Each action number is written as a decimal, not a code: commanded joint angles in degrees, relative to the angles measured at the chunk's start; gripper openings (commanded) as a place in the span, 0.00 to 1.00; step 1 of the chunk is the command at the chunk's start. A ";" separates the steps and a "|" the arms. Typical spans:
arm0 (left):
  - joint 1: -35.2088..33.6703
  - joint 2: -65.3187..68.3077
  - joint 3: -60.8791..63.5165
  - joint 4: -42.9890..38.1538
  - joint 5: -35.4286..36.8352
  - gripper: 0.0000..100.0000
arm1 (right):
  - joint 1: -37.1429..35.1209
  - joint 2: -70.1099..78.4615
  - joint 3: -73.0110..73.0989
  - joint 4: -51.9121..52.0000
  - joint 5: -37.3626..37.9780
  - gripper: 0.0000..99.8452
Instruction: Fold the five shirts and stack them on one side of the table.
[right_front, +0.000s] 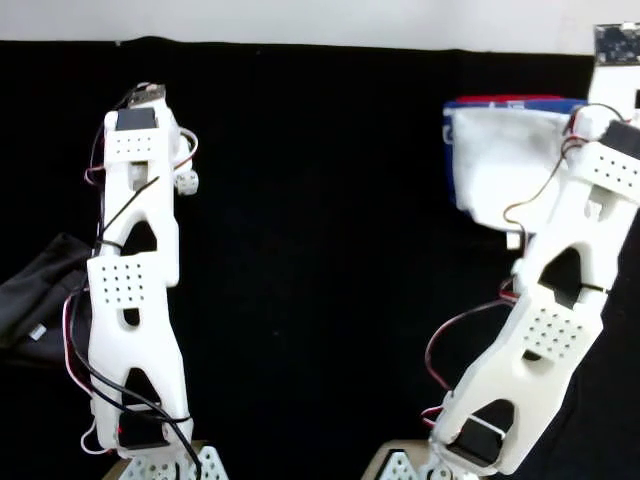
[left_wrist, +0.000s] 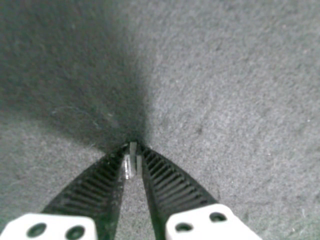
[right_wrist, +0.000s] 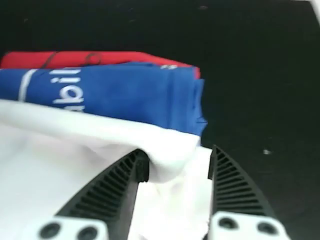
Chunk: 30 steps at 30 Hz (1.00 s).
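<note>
Item: right tool (right_wrist: 178, 152), standing open about halfway, its jaws straddling a raised fold at the corner of the white shirt (right_wrist: 60, 175) without pinching it. Item: left tool (left_wrist: 133, 148), lying closed tip to tip and gripping nothing, pointing down at the bare desk (left_wrist: 225, 100). Item: stack at the far right side of the desk, seen from the high camera under the right arm. The white shirt is lying on top, the blue shirt (right_wrist: 125, 95) beneath it, and the red shirt (right_wrist: 90, 59) at the bottom. Item: dark garment (right_front: 40, 290), lying rumpled at the left edge of the desk beside the left arm, apparently waiting to be folded. Containers: no box or bin is serving here. The stack is doing that duty and is holding three shirts. Hazards, as judged: if the right tool closes on that loose fold and lifts, it is likely to peel open the top layer and undo the white shirt. A sideways pull risks sliding the white shirt off the blue one or skewing the whole pile. The white corner is already overhanging the blue edge, so little is anchoring it.
</note>
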 joint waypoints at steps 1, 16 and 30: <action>0.75 0.13 -0.13 -1.05 0.44 0.02 | 2.33 -0.84 -7.96 -0.92 -0.88 0.17; 0.92 0.13 -0.04 -1.05 0.44 0.02 | -3.30 -2.07 -18.77 17.19 -8.09 0.14; 0.92 0.13 -0.04 -1.05 0.44 0.02 | 1.45 11.21 -18.86 9.63 -8.00 0.02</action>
